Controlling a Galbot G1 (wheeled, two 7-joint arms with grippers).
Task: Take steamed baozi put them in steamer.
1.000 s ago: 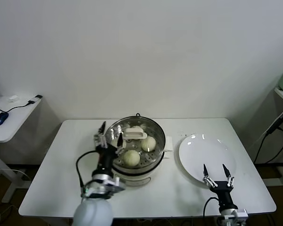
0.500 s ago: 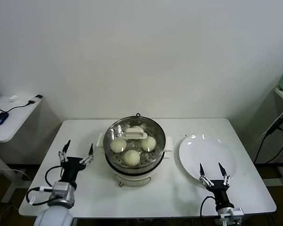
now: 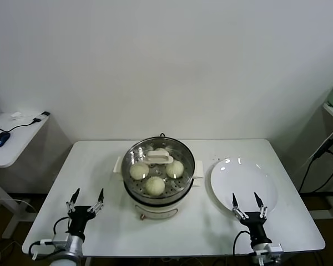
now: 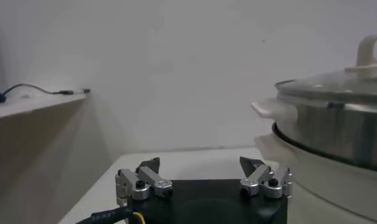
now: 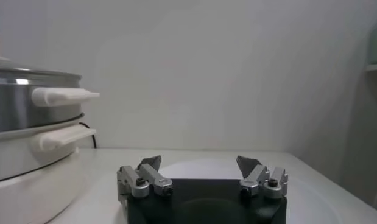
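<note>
On table (image 3: 222, 233): steamer (image 3: 159, 191) at centre, plate (image 3: 243, 183) bare to its right. Inside steamer, on perforated tray: four baozi (image 3: 154, 185) clustered together. Near front edge, left of steamer: left gripper (image 3: 86, 200), spread wide, empty. Over plate's near rim: right gripper (image 3: 246, 204), equally wide, empty.

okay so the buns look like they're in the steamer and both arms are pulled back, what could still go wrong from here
1. Only three baozi show fully in the steamer; the lid's handle partly hides a fourth, so the count is easy to get wrong.
2. The right gripper, fingers open, sits over the near rim of the plate; a forward move could nudge it.
3. The left gripper, fingers open, is parked near the table's front edge, beside the steamer; swinging inward could bump the base.
</note>
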